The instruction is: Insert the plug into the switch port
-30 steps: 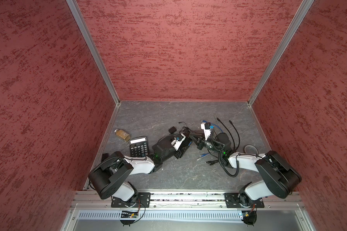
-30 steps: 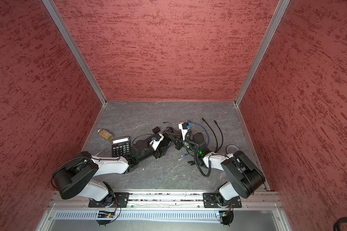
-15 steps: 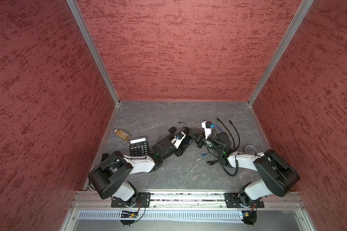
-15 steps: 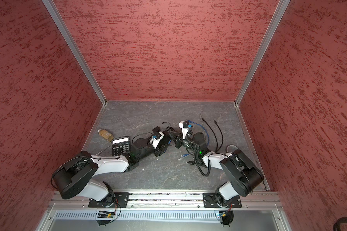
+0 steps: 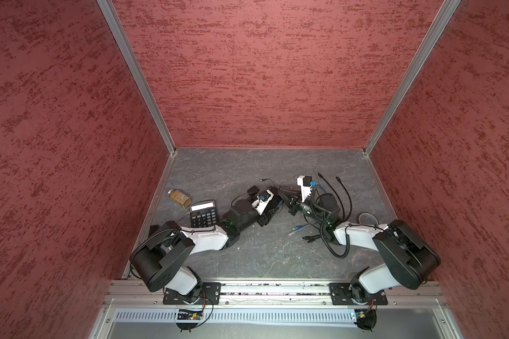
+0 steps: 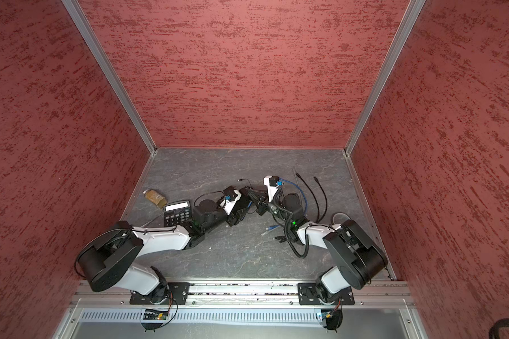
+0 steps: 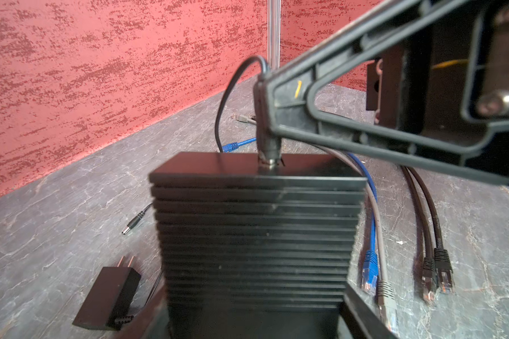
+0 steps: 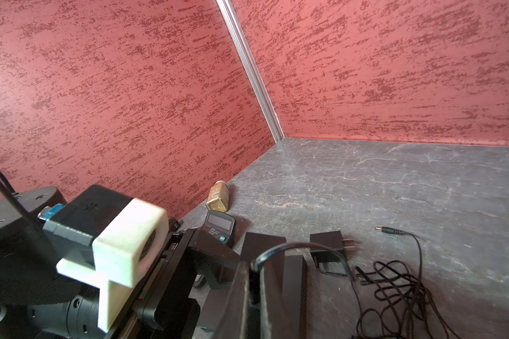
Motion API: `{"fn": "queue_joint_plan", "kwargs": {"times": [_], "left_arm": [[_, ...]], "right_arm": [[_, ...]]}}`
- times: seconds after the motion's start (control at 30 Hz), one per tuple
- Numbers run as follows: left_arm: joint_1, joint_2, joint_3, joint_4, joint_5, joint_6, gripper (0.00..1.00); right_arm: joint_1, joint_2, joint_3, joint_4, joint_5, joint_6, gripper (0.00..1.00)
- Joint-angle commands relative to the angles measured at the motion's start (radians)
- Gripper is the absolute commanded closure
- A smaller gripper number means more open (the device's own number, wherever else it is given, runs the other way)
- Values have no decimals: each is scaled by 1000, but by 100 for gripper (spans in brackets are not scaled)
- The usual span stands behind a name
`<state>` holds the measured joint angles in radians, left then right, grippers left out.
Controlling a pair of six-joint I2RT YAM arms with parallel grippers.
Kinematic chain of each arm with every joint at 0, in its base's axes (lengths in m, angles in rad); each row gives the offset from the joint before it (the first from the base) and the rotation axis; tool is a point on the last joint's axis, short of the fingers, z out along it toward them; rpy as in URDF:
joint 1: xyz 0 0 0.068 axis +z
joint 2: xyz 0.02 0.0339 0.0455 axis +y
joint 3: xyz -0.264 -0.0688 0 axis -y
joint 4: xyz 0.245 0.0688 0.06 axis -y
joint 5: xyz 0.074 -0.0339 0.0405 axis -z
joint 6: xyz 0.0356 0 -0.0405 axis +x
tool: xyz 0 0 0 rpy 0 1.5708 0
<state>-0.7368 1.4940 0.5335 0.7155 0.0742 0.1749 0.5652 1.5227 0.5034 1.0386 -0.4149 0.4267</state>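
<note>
I see three red textured walls (image 5: 262,73) boxing the cell, aluminium corner posts (image 5: 135,76), a grey marbled surface (image 5: 232,167) and a metal rail (image 5: 276,289) along the front edge. Lighting is even.

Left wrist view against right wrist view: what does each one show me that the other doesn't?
Only the left wrist view: the plug, pinched in the right gripper, meeting the switch face, plus the network cables beside it. Only the right wrist view: the calculator, the bottle and the left arm's wrist camera. Both: the power adapter, the loose barrel plug and the switch.
</note>
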Motion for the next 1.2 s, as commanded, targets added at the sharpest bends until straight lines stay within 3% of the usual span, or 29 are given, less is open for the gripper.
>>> {"fn": "queue_joint_plan", "kwargs": {"times": [0.0, 0.47, 1.17], "left_arm": [[-15, -56, 158, 433, 105, 53, 60], [15, -84, 158, 386, 104, 97, 60], [27, -48, 211, 452, 145, 93, 61]], "right_arm": [[58, 71, -57, -364, -118, -12, 100], [59, 4, -7, -593, -77, -86, 100], [91, 58, 48, -707, -83, -124, 100]]}}
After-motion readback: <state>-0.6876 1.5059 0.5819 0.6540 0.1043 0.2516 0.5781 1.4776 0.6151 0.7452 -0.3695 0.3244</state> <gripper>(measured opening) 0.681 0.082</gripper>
